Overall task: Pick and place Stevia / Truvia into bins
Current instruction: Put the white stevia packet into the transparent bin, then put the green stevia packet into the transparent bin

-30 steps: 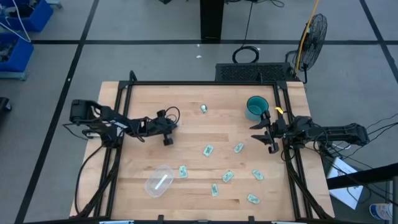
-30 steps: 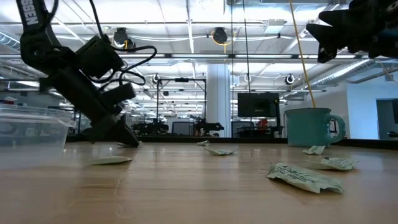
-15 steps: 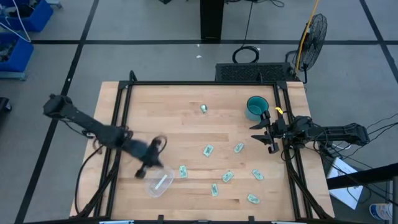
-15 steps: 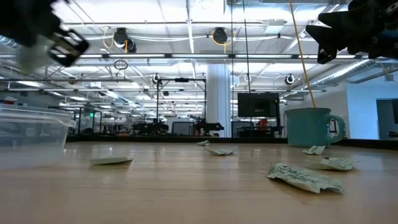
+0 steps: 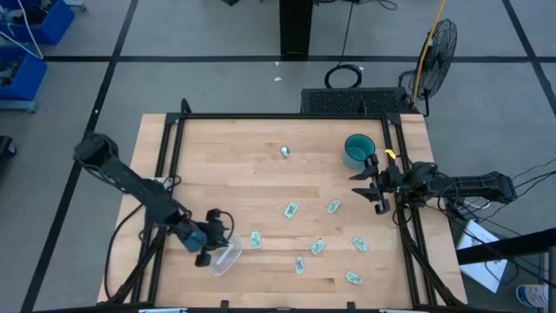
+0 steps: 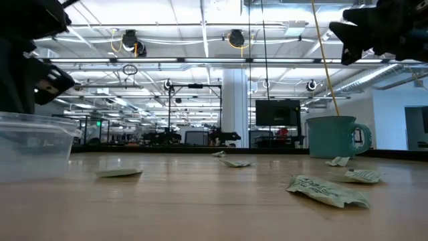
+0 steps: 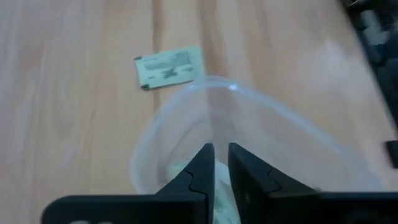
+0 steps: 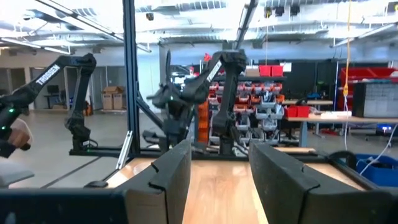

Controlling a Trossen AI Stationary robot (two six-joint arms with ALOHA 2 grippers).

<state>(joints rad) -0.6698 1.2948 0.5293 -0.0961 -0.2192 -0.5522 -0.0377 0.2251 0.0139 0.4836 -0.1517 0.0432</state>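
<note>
The see-through tub stands near the table's near-left part; in the low view it is the tub at the left. A pale sachet lies inside it. My left gripper hangs over the tub's rim, its fingers slightly apart, with a thin pale green strip in view between them. Several green and white sachets lie flat across the table's right half; one lies just beyond the tub. My right gripper waits open at the right edge, beside the teal mug. My left gripper is opening, and the thin pale green strip in view between its two fingers is seemingly a sachet. It comes from above, slanting down over the tub's inside. The fingers hide part of the sachet. The gripper is lifted clear of the table.
A black frame runs around the wooden table top. The mug stands far right. A crumpled sachet lies close to the low camera. Bare wood stretches across the table's left and far parts.
My left gripper has lifted off the table's middle-left and swung fast toward the near edge, ending above the tub. The arm has stretched out low from the left. The tub and the loose sachets have stayed in place. The right arm has kept still.
</note>
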